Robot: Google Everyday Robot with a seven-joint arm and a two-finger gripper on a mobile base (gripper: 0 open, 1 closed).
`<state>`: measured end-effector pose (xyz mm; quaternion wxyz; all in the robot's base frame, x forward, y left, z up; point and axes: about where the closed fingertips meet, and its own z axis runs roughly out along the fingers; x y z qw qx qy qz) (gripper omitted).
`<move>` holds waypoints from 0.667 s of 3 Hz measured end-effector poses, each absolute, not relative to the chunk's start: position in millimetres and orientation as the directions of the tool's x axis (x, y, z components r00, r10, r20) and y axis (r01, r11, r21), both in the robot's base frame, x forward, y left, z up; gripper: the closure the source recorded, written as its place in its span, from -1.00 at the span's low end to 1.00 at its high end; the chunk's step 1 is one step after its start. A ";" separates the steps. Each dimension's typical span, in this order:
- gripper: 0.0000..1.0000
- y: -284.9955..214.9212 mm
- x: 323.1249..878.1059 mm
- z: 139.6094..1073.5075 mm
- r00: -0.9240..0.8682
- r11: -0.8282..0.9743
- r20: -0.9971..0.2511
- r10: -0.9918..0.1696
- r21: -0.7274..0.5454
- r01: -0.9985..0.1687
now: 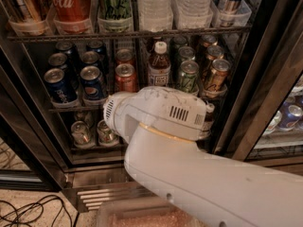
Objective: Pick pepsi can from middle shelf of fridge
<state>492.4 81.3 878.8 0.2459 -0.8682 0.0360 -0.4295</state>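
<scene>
Two blue pepsi cans stand at the front left of the middle shelf [71, 109], one at the far left [59, 86] and one beside it [93, 83], with more blue cans behind them. An orange-red can [126, 78], a white-capped bottle [159, 65] and a green can [188, 77] stand to their right. My white arm [161, 115] reaches across in front of the fridge [246, 98], its rounded end just below and right of the second pepsi can. My gripper is hidden behind the arm housing.
The top rack holds a red Coca-Cola can [71, 6], a green can [115, 4] and water bottles [154, 6]. Silver-topped cans [81, 132] sit on the lower rack. The ribbed steel base panel [99, 197] is below, cables [28, 212] lie on the floor, and a neighbouring cooler [289, 117] stands at the right.
</scene>
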 end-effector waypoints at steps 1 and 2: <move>1.00 89.6 493.9 875.3 0.626 -0.890 0.746 -0.227 -0.420 0.178; 1.00 109.0 501.6 868.8 0.614 -0.916 0.777 -0.137 -0.336 0.221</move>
